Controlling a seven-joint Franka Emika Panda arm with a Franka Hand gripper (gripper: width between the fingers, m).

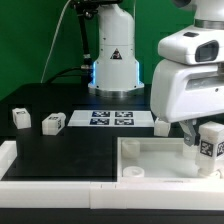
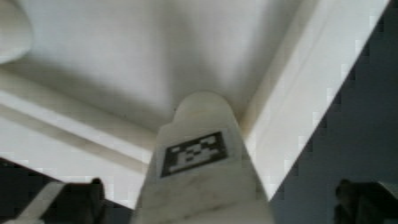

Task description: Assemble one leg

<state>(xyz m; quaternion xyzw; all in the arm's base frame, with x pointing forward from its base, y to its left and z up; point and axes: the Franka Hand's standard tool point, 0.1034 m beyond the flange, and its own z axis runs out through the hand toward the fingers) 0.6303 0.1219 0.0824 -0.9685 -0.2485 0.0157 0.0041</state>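
As the gripper [image 1: 201, 138] looks open around the leg [image 1: 213, 143] in the tray part's corner socket, I read the step as twist-in, placing already done. From the exterior view's left: a spare leg [image 1: 20, 118] and a second spare [image 1: 53, 122] sit on the table [image 1: 60, 150], well beyond the tray part's far-left corner. The marker board [image 1: 110, 119] lies behind its far rim, and what looks like a third spare [image 1: 161, 125] stands just behind that rim. Then the arm: wrist pointing down, hand over the tray part's right end, the leg standing about upright within its walls, tag [image 2: 196, 153] facing the wrist cam. Next move, imo: close on the leg in its corner socket [image 1: 133, 172], then twist in. Misalignment would jam it vs the rim.
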